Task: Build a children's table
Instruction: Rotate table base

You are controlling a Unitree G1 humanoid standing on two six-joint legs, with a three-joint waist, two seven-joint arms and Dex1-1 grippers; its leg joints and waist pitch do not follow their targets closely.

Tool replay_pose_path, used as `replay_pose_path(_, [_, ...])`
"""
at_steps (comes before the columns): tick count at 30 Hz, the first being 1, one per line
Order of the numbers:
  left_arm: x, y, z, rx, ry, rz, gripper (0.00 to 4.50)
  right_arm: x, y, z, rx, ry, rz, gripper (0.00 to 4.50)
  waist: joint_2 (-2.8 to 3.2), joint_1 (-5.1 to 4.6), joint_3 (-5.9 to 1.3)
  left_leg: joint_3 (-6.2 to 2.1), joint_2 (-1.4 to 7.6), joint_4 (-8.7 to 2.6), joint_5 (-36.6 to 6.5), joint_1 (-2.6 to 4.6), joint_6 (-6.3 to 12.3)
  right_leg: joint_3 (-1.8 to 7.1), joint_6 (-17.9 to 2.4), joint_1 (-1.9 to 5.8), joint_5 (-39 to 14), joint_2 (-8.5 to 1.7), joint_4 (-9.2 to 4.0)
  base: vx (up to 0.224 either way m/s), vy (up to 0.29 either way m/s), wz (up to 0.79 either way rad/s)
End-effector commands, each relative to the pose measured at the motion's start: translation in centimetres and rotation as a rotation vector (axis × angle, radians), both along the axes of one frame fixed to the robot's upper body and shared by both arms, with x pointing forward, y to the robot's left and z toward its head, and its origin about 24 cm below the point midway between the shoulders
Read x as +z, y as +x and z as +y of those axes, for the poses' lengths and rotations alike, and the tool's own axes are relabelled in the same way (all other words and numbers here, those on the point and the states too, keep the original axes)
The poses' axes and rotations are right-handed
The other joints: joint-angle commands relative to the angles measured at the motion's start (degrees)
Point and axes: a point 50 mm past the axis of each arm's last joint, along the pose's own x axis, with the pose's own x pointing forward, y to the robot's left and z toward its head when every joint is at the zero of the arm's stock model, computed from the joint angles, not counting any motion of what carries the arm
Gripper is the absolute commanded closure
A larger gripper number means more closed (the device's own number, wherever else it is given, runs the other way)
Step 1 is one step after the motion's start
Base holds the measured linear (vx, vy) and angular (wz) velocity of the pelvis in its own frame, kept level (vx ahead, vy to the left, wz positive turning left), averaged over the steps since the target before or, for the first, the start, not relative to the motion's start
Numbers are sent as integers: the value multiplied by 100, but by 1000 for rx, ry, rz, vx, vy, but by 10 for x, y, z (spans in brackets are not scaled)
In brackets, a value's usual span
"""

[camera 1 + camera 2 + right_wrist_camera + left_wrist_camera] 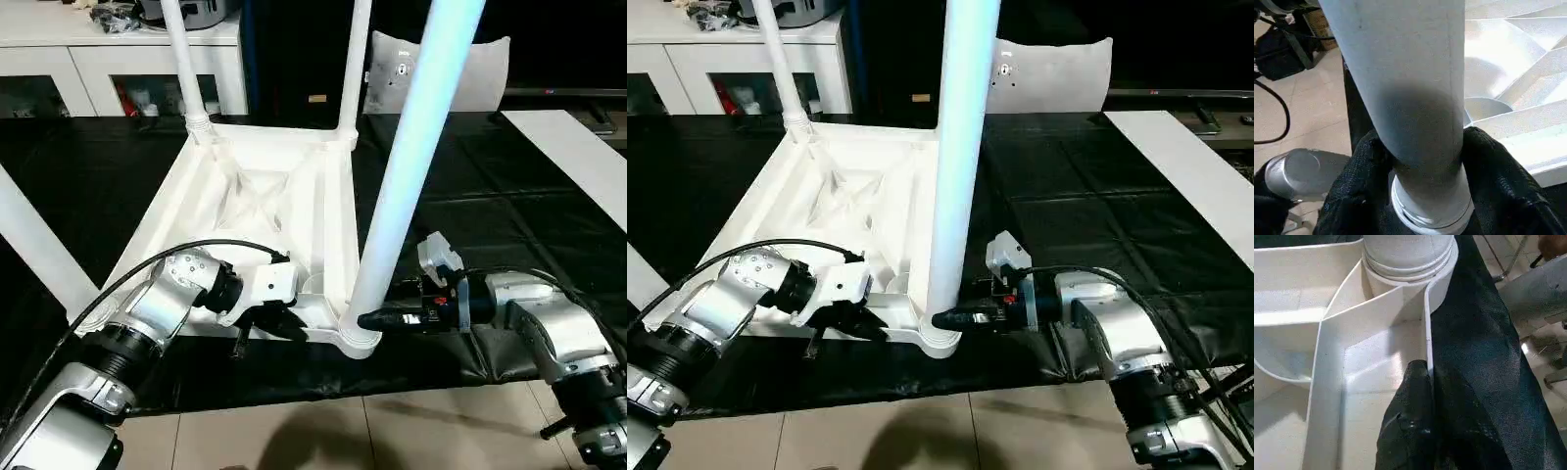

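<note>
The white children's table top (294,196) lies upside down on a black mat, ribbed side up. Four legs stand in its corner sockets: two far ones (186,69) (355,59), one at the left edge (34,245), and the near-right leg (411,147). My left gripper (257,328) is shut on the thin wall of the top's near rim (1425,333), close to the near-right socket. My right gripper (945,319) reaches in from the right. Its black fingers (1356,176) press on both sides of the near-right leg (1415,73), just above the socket collar.
The black mat (490,196) covers the work table, and bare tiles (343,431) lie in front of it. Behind are a white cabinet (98,59) and a grey-white cushion (480,69). A white board (578,157) lies at the right.
</note>
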Motion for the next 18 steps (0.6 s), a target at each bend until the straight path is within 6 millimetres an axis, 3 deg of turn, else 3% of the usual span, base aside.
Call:
replay_pose_path(1, [6,4,-11,-33,0,-23,450,-2,-2,4,31,16,36,259,1,-32,-399,-5,163,-397,-921,29,287,308,-861,329,-1955,-359,-384,0,0,0])
replay_pose_path(5, [8,7,-15,42,-40,-9,450,-3,-4,7,12,45,44,259,-6,-30,-388,2,159,-397,-988,37,265,305,-843,323,-2123,-366,-411,0,0,0])
replay_pose_path(10, [11,12,-35,204,-132,10,450,-15,3,26,-261,76,10,259,-15,-83,-364,-19,136,-411,-1143,47,152,272,-615,304,-2646,-377,-485,0,0,0])
replay_pose_path(13, [11,14,-42,250,-157,4,450,-18,8,35,-363,91,6,259,-16,-228,-359,-48,98,-415,-1252,-4,94,226,-433,327,-2888,-361,-526,0,0,0])
replay_pose_path(14, [10,16,-46,290,-168,0,450,-19,11,40,-420,95,10,259,-1,-278,-364,-48,83,-395,-1280,16,110,223,-425,308,-2925,-365,-546,0,0,0])
replay_pose_path(18, [10,22,-53,373,-175,-14,450,-19,19,50,-536,113,26,260,-7,-421,-383,-52,65,-377,-1194,-24,199,211,-488,312,-2769,-343,-535,0,0,0])
